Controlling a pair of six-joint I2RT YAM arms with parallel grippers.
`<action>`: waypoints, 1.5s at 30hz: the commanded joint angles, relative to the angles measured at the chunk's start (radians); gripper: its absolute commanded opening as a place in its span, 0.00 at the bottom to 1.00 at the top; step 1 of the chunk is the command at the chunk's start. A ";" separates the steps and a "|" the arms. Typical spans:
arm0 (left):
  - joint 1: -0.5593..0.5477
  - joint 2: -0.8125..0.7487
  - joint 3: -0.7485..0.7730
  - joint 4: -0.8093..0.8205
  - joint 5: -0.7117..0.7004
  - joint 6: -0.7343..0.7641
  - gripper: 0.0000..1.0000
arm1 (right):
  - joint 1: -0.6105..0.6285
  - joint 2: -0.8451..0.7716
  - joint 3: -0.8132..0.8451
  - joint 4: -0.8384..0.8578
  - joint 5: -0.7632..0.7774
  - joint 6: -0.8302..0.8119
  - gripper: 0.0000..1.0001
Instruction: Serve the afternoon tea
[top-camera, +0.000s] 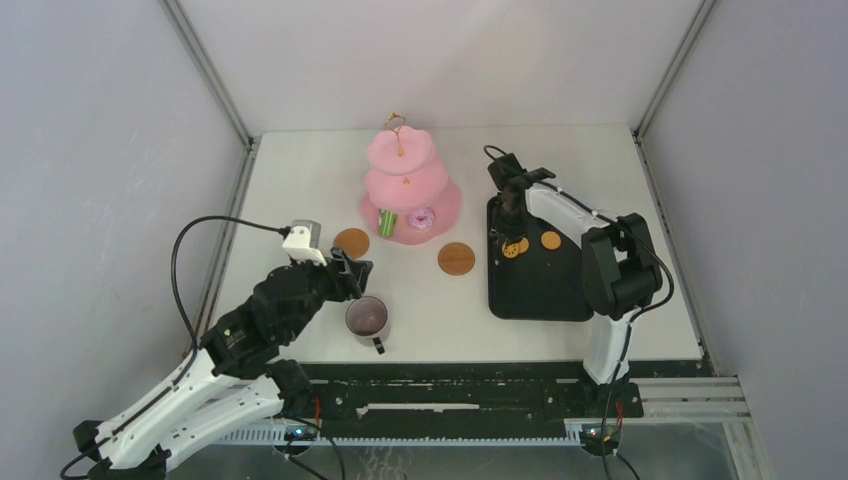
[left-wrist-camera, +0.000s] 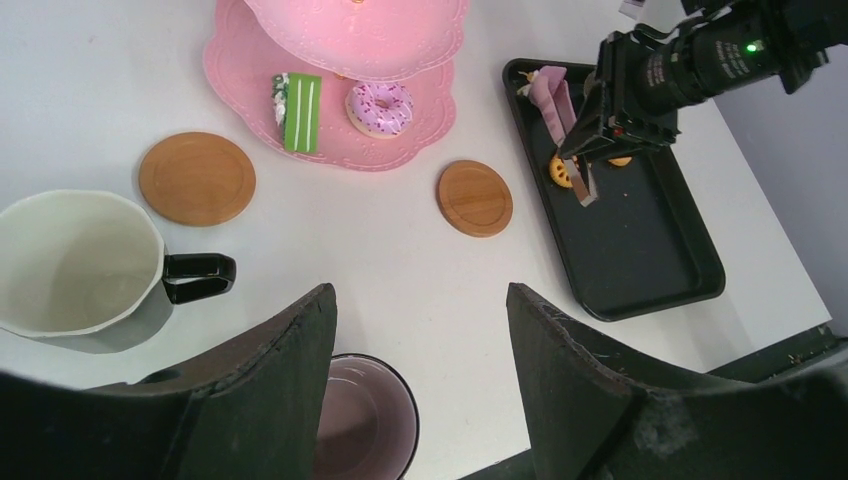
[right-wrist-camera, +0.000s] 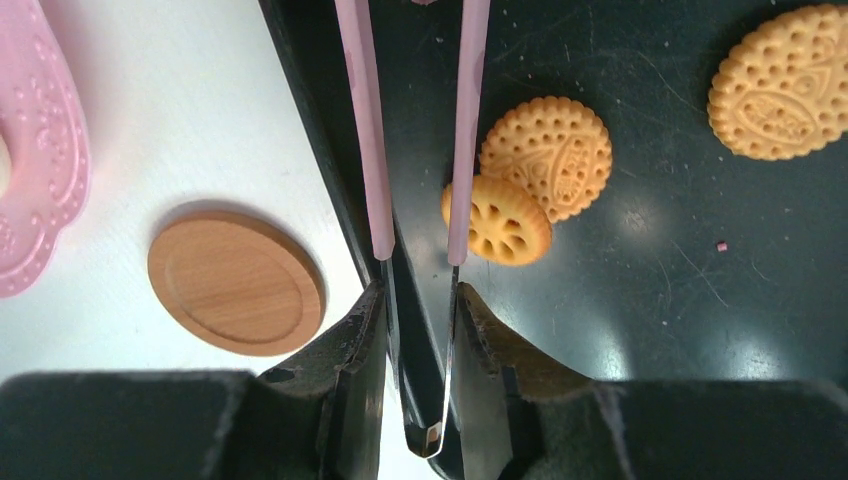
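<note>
The pink three-tier cake stand (top-camera: 408, 185) stands at the back middle, with a green pastry (left-wrist-camera: 298, 98) and a pink donut (left-wrist-camera: 380, 108) on its lowest tier. Two round brown coasters (top-camera: 351, 241) (top-camera: 456, 258) lie in front of it. My left gripper (left-wrist-camera: 420, 300) hangs open high above the table, near a mug (top-camera: 367, 318) with a pinkish inside. A second mug (left-wrist-camera: 75, 260), pale inside with a black handle, sits to its left. My right gripper (right-wrist-camera: 415, 300) is shut on pink-armed tongs (right-wrist-camera: 468, 120) over the tray's biscuits (right-wrist-camera: 497, 220). The tongs' tips are over the tray's far end.
The black tray (top-camera: 535, 290) lies at the right with three biscuits near its far end, two of them overlapping (right-wrist-camera: 546, 155) and one apart (right-wrist-camera: 785, 82). The right coaster (right-wrist-camera: 237, 283) lies just left of the tray's edge. Grey walls enclose the table.
</note>
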 joint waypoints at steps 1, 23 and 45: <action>-0.001 -0.011 0.015 0.016 -0.024 0.002 0.68 | 0.000 -0.119 -0.032 0.038 -0.014 -0.012 0.14; -0.001 -0.047 0.005 -0.014 -0.049 -0.022 0.68 | 0.170 -0.272 0.005 0.049 -0.061 -0.001 0.09; -0.001 -0.099 -0.009 -0.053 -0.054 -0.047 0.68 | 0.418 -0.075 0.342 -0.033 -0.040 0.024 0.08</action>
